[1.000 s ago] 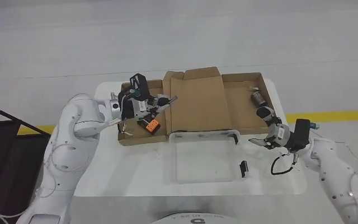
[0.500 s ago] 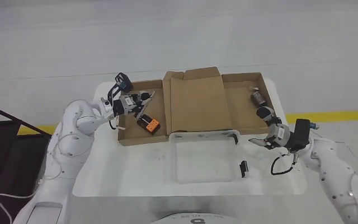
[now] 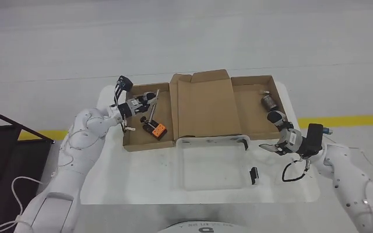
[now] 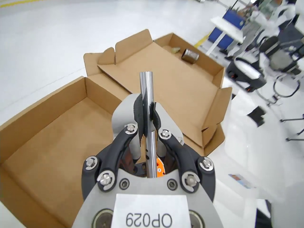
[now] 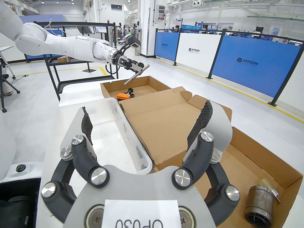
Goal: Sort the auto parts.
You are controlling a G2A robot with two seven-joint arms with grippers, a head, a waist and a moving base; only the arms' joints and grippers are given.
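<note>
My left gripper [image 3: 144, 105] hangs over the left cardboard box [image 3: 133, 143], shut on a thin metal rod [image 3: 153, 103]. In the left wrist view the rod [image 4: 147, 87] sticks out past the closed fingertips of this gripper [image 4: 147, 110]. Under it in the box lies an orange and black part [image 3: 155, 130]. A metal cylinder [image 3: 268, 102] lies in the right box [image 3: 256, 133]. My right gripper [image 3: 274, 135] stands open at that box's near corner, holding nothing; it [image 5: 146, 115] looks over the white tray [image 5: 111, 110]. The rod [image 5: 137, 73] shows far off.
A wide cardboard flap [image 3: 207, 105] lies between the two boxes. The white tray [image 3: 182, 175] sits in front of it at the table's middle. A small black part [image 3: 253, 175] lies on the table to the right of the tray.
The left arm has drawn back to the left with the rod. The rod has swung from pointing towards the middle flap to standing over the left box. The right arm has not moved.
</note>
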